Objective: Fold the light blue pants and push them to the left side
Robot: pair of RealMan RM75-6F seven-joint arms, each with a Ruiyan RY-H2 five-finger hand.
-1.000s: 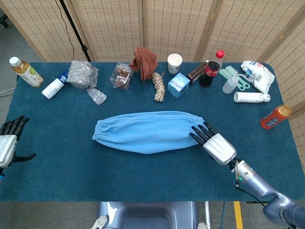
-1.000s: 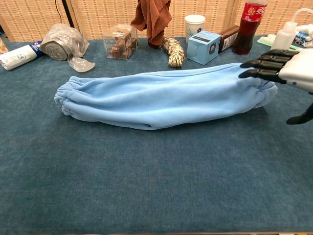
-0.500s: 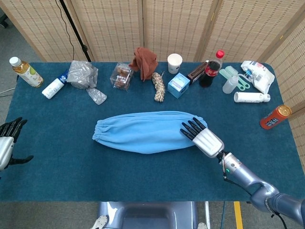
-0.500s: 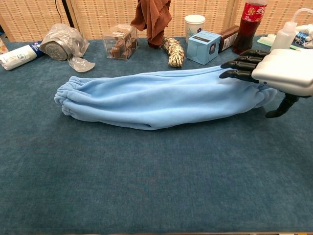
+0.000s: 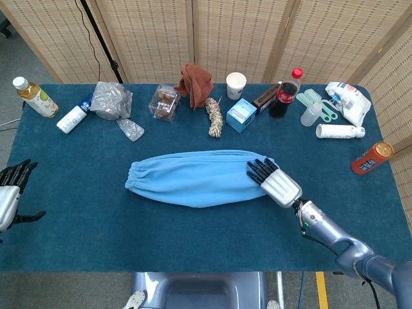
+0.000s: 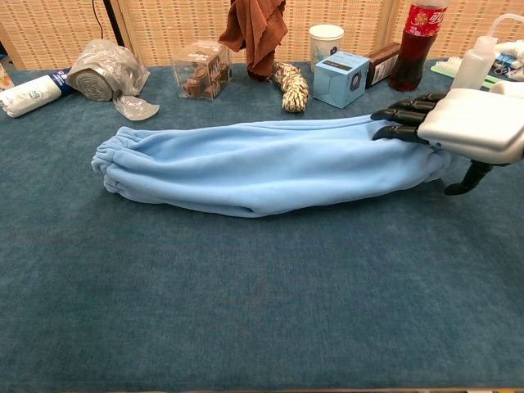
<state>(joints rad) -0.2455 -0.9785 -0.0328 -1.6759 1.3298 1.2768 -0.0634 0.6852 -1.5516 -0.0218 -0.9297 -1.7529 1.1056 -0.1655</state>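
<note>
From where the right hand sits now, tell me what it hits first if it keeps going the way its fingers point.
The right hand already lies over the right end of the light blue pants, so it probably meets that cloth first.

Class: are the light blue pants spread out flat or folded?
Folded: the light blue pants lie as one long narrow bundle, both legs stacked.

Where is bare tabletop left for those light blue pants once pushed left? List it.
Free: blue cloth left of the light blue folded pants, between their gathered cuff and the idle left hand; also the whole front strip below the pants. Crowded: the back edge, from the yellow drink bottle and crumpled silver bag across. The right hand rests on the pants' right end.
</note>
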